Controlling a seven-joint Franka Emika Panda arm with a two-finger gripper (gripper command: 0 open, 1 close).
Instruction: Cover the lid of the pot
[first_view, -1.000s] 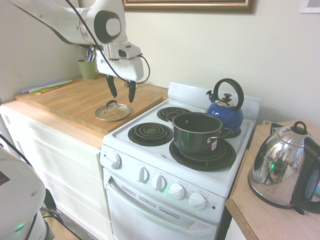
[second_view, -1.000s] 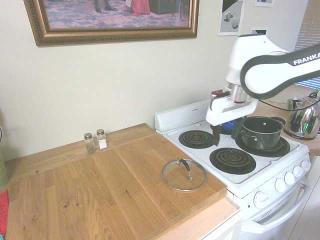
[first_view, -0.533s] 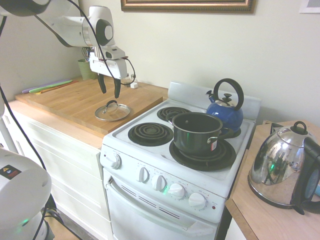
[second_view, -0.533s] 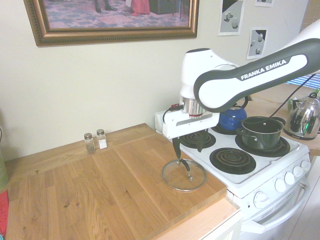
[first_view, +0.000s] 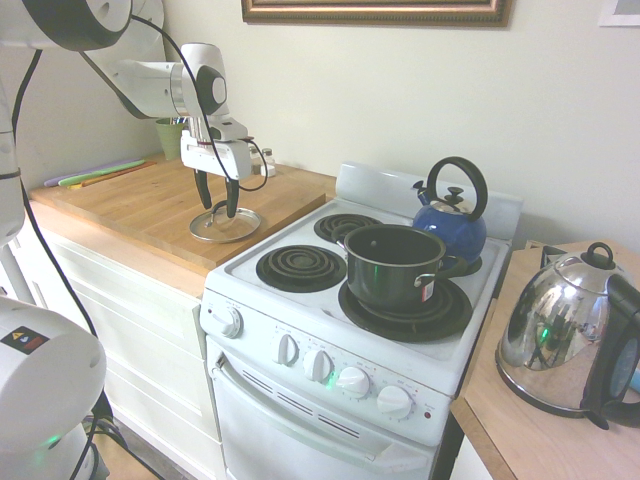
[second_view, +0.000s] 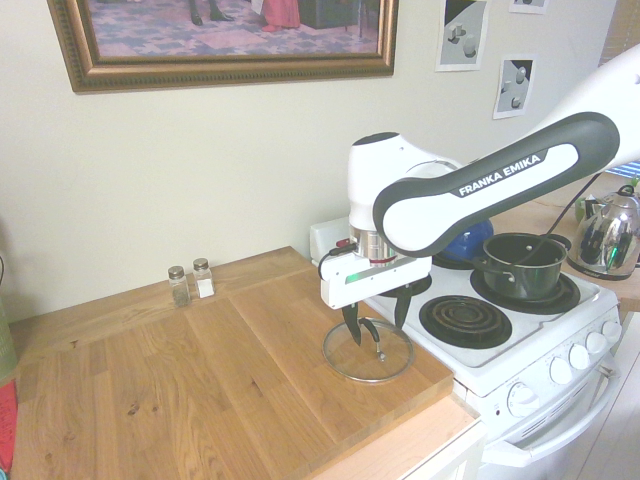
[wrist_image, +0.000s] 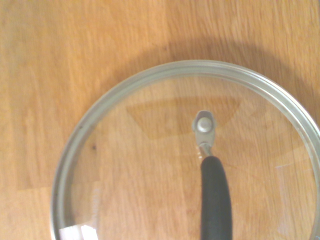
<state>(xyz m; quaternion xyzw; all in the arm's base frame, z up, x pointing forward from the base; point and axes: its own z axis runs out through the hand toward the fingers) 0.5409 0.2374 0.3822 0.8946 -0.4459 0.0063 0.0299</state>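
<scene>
Hovering just above the lid (wrist_image: 125, 200), the end effector (second_view: 376, 328) has its two fingers spread and holds nothing, presumably to let the dark arched handle (wrist_image: 216, 200) come between them. The lid lies flat on the wooden board (second_view: 200, 400) on the counter (first_view: 165, 262), handle upward, which leaves it ready for a grip from above. Beside the board is the stove (first_view: 240, 285), with the pot (first_view: 388, 280) on a front burner, open at the top, so the lid could be lowered straight onto it. The blue kettle (first_view: 452, 228) is close behind the pot; a low or wide swing might knock it.
</scene>
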